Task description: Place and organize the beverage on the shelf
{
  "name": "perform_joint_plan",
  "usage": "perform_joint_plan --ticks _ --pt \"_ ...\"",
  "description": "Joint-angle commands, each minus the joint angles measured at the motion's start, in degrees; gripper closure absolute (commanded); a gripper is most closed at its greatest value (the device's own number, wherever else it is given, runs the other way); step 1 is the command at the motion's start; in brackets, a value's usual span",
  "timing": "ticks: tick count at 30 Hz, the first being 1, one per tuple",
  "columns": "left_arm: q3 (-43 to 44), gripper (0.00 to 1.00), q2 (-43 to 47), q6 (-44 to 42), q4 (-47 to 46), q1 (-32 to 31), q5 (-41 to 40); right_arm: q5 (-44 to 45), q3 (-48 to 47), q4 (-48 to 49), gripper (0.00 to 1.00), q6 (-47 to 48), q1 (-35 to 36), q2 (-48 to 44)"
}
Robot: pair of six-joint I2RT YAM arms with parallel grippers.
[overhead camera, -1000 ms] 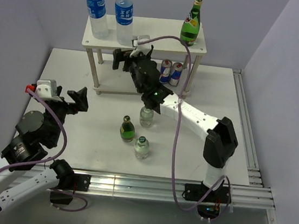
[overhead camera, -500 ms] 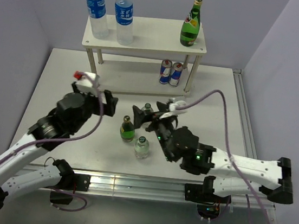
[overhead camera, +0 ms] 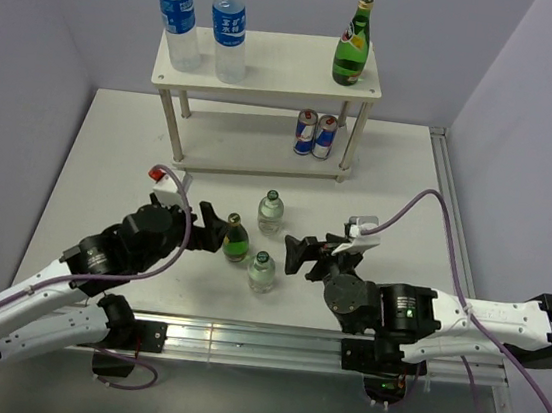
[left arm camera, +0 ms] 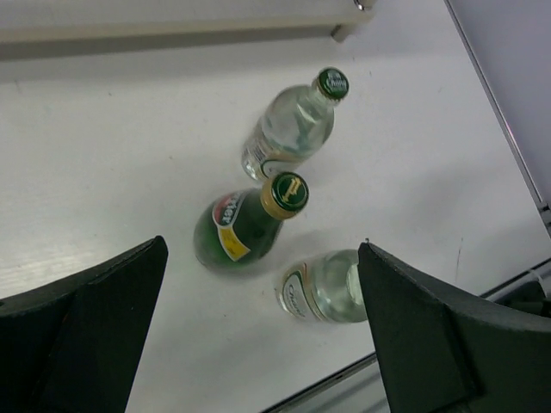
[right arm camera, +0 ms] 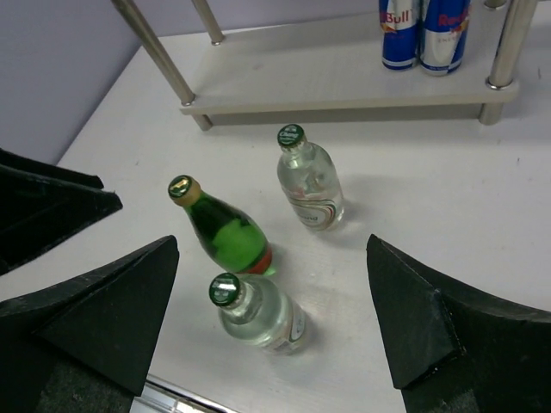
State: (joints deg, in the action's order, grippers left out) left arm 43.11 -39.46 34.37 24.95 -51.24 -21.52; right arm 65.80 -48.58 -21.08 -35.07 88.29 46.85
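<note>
Hovering spread wide apart, left hand [overhead camera: 211, 229] & right hand [overhead camera: 306, 254] flank dark green glass bottle [overhead camera: 235, 242] & two clear glass bottles [overhead camera: 271, 213] [overhead camera: 262, 273], upright on white counter [overhead camera: 131, 159]. Pale beige wooden two-tier shelf [overhead camera: 283, 66] at far side: two blue-label water bottles [overhead camera: 229, 32], tall green bottle [overhead camera: 351, 45] on top; blue-silver cans [overhead camera: 315, 134] below.

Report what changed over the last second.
The right pincer drew back from the shelf toward the near edge and now faces the three small bottles from the right, open and empty. The left pincer swung right and down, open, close to the small green bottle. Nothing was gripped or released. All bottles, the cans and the shelf stayed put.
</note>
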Motion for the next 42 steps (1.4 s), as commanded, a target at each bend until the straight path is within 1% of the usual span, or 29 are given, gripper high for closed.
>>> perform_joint_plan --ticks 1,3,4,5,8,10,11,12,14,15,17,18,19,21,24,26,29,32,38,42 --pt "-1.54 0.01 -1.4 5.09 -2.88 -4.2 -2.82 4.07 0.67 -4.06 0.04 -5.18 0.83 -1.85" --pt "-2.33 0.01 -3.16 6.06 -4.03 -6.31 -5.81 4.07 1.46 -3.88 0.03 -5.27 0.83 -2.37" --pt "-2.42 0.01 -3.69 6.23 -5.25 -8.33 -6.86 3.99 2.16 -3.88 0.03 -5.27 0.92 -2.9" --pt "-2.51 0.01 -4.74 6.76 -5.61 -9.39 -9.48 3.64 2.52 -3.71 0.03 -5.27 0.83 -3.25" --pt "-2.33 0.01 -5.8 7.11 -6.93 -10.98 -11.7 2.58 4.01 -2.66 0.02 -4.75 0.92 -4.48" --pt "-1.72 0.01 -6.15 6.85 -7.11 -10.98 -13.46 -1.27 6.03 0.84 0.0 -1.95 0.74 -4.75" --pt "-1.19 0.01 -6.33 6.33 -6.32 -10.98 -13.9 -3.46 6.73 6.17 0.0 2.59 0.74 -4.4" --pt "0.12 0.01 -6.33 6.06 -5.88 -10.98 -15.21 -8.36 7.26 8.4 0.0 4.81 0.57 -2.75" --pt "3.1 0.01 -5.89 4.4 -3.87 -10.98 -16.62 -11.3 6.05 9.83 0.0 5.8 -0.84 0.68" --pt "4.34 0.01 -5.54 3.69 -2.72 -10.98 -18.28 -14.01 3.86 9.92 0.0 5.71 -1.45 4.96" --pt "7.41 0.01 -4.58 1.24 -0.79 -10.98 -20.31 -16.22 1.92 11.31 0.0 6.32 -3.38 9.38" --pt "10.82 0.01 -4.31 0.7 2.09 -10.98 -21.27 -17.27 0.25 12.02 0.0 6.5 -3.91 13.49" --pt "12.42 0.01 -3.96 0.18 3.43 -10.98 -23.63 -19.72 -0.46 12.81 0.0 6.68 -4.53 15.27" --pt "16.02 0.01 -2.73 -1.4 6.94 -10.98 -25.32 -22.37 -1.95 15.53 0.0 6.51 -6.72 18.35" --pt "17.79 0.01 -0.88 -3.25 10.8 -10.98 -27.87 -25.89 -3.18 18.87 0.0 6.33 -9.45 23.97" --pt "18.32 0.01 0.78 -3.26 13.1 -10.98 -29.53 -27.82 -3.8 20.63 0.0 6.24 -10.76 25.91" --pt "18.24 0.01 3.68 -3.61 15.74 -10.98 -30.6 -28.71 -5.73 20.91 0.0 6.68 -12.53 30.22" --pt "17.18 0.01 6.67 -4.49 16.71 -10.98 -31.92 -28.8 -7.67 23.54 0.0 7.3 -13.41 33.91" --pt "14.9 0.01 9.22 -5.36 17.24 -10.98 -33.59 -28.71 -10.92 26.0 0.0 8.09 -15.42 39.36" --pt "12.27 0.01 10.11 -5.63 16.45 -10.98 -34.29 -27.13 -12.15 27.14 0.01 8.18 -16.57 42.09"
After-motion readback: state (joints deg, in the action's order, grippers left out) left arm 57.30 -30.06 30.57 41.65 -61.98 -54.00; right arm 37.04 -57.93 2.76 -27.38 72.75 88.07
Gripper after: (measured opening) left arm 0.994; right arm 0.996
